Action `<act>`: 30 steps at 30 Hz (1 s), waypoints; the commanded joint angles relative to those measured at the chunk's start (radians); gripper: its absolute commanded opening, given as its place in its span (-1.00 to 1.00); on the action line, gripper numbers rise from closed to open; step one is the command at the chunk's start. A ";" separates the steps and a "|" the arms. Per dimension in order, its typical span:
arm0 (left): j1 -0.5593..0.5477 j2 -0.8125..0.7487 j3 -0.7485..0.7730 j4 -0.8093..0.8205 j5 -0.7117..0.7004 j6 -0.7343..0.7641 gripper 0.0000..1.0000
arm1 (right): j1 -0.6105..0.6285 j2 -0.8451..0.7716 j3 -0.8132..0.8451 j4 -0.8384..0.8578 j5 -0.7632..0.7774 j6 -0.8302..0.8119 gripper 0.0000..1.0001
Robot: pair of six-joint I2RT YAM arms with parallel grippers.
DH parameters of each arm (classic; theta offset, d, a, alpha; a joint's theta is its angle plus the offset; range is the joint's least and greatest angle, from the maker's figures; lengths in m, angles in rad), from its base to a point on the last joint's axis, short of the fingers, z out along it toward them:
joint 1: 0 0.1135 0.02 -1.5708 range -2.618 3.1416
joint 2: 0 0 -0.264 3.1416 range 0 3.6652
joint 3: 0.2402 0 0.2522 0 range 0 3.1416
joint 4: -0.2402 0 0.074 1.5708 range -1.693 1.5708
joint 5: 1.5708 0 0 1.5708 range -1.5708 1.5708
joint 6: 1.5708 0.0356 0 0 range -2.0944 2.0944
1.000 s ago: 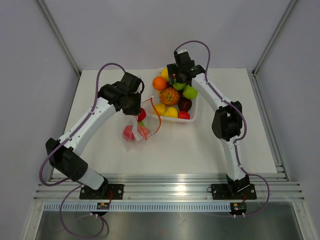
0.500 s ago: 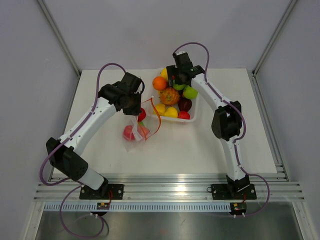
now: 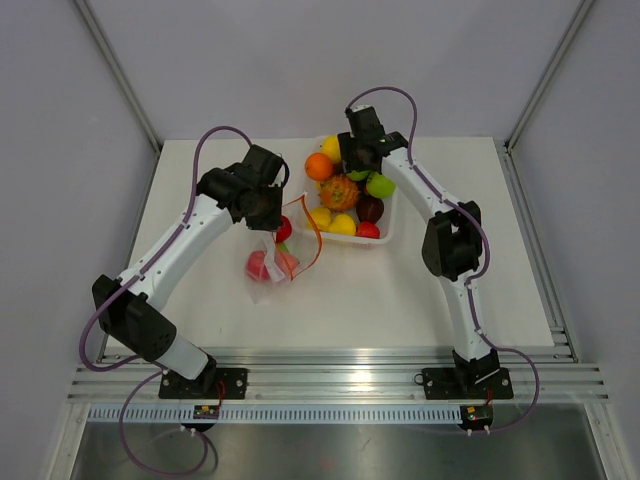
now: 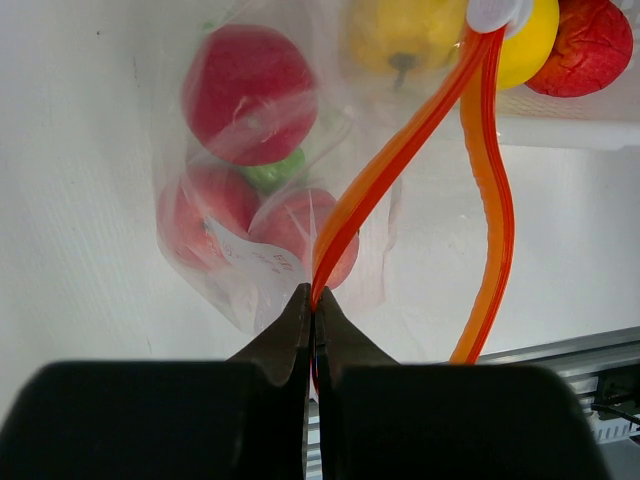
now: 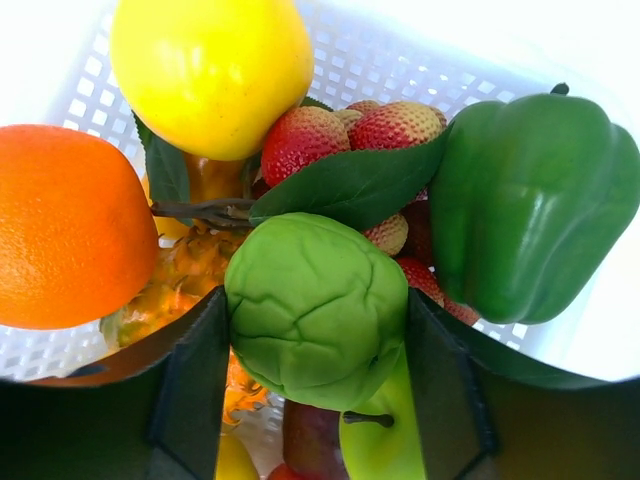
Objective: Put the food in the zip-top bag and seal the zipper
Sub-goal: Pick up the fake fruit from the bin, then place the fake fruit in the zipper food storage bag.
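The clear zip-top bag (image 3: 270, 262) lies left of the white tray (image 3: 392, 222) and holds red fruits (image 4: 248, 95) and a small green one. My left gripper (image 4: 314, 300) is shut on the orange-red zipper (image 4: 400, 150) and holds that edge up, so the strip loops open; in the top view this gripper (image 3: 272, 215) is just above the bag. My right gripper (image 5: 317, 300) is down in the tray (image 5: 370, 60), its fingers (image 5: 195, 380) pressed on both sides of a wrinkled green vegetable (image 5: 315, 320). In the top view it (image 3: 356, 165) is at the tray's far side.
Around the green vegetable lie an orange (image 5: 60, 225), a yellow fruit (image 5: 210, 65), a green pepper (image 5: 530, 210), lychees (image 5: 305, 140) and a green apple (image 5: 385, 440). The tray's walls ring the right gripper. The table's far edge and a plain wall stand just behind the tray.
My right gripper has shifted slightly down into the tray. The left arm and the bag have not moved.
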 commanded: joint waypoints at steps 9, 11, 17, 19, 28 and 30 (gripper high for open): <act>0.006 -0.009 0.015 0.041 0.028 -0.008 -1.00 | -0.001 -0.197 -0.102 0.073 -0.032 0.039 -0.38; 0.006 -0.009 0.018 0.041 0.028 -0.008 -1.00 | -0.001 -0.245 -0.132 0.079 -0.047 0.055 -0.39; 0.006 -0.015 0.015 0.045 0.030 -0.010 -1.00 | 0.022 -0.410 -0.247 0.099 -0.053 0.078 -0.39; 0.006 -0.020 0.012 0.052 0.035 -0.011 -1.00 | 0.056 -0.488 -0.286 0.105 -0.050 0.085 -0.38; 0.006 -0.024 0.004 0.065 0.064 -0.007 -1.00 | 0.284 -0.752 -0.574 0.182 0.008 0.209 -0.34; 0.006 -0.024 0.005 0.064 0.065 -0.007 -1.00 | 0.332 -0.777 -0.623 0.196 0.002 0.254 -0.34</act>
